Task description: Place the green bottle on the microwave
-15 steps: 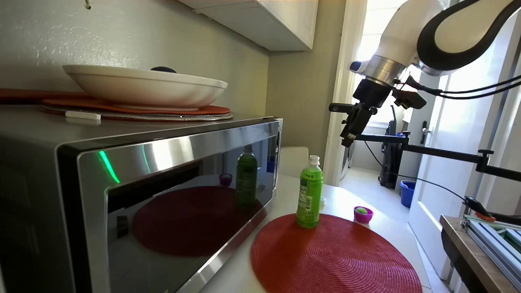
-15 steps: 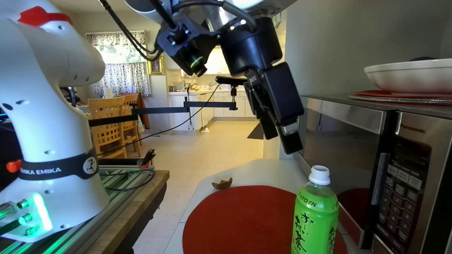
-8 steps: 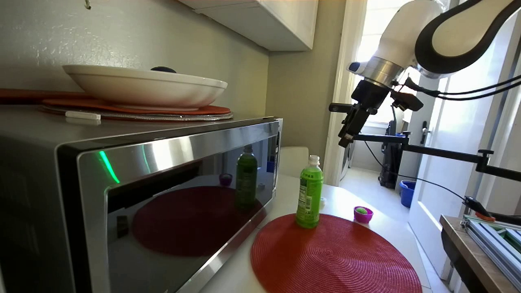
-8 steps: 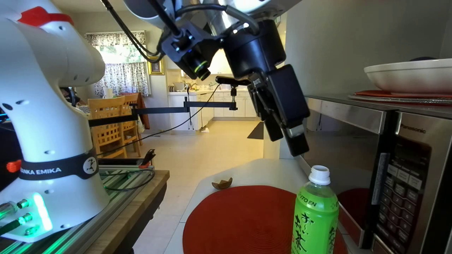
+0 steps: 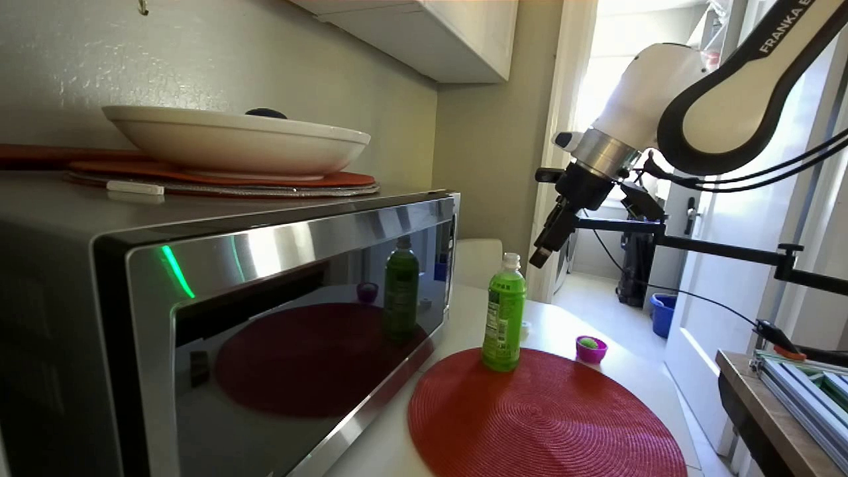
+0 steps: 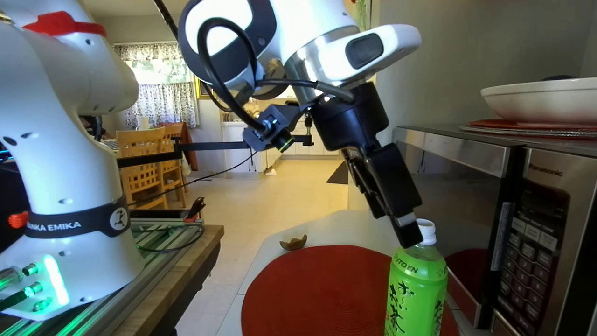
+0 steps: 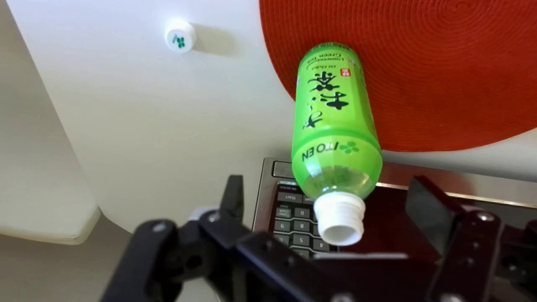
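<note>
The green bottle (image 5: 505,321) stands upright and uncapped at the edge of a round red mat, in front of the microwave (image 5: 298,242). In an exterior view, the bottle (image 6: 415,294) is cut off at the bottom, and the microwave (image 6: 543,184) is at the right. My gripper (image 5: 540,256) is tilted, just above and to the side of the bottle's neck. In an exterior view, a fingertip of the gripper (image 6: 396,227) overlaps the neck. In the wrist view, the jaws (image 7: 329,195) are wide apart and empty, and the bottle (image 7: 335,109) points its white mouth between them; contact does not show.
A white bowl (image 5: 238,144) on red mats and a small white stick (image 5: 135,188) sit on the microwave. The red mat (image 5: 536,417) lies on the white table. A pink cup (image 5: 591,350), a white cap (image 7: 180,37) and a brown broken piece (image 6: 294,243) lie around it. A cabinet (image 5: 457,36) hangs above.
The gripper has moved down and toward the bottle, mostly in the last half second. The bottle, bowl and microwave have not moved.
</note>
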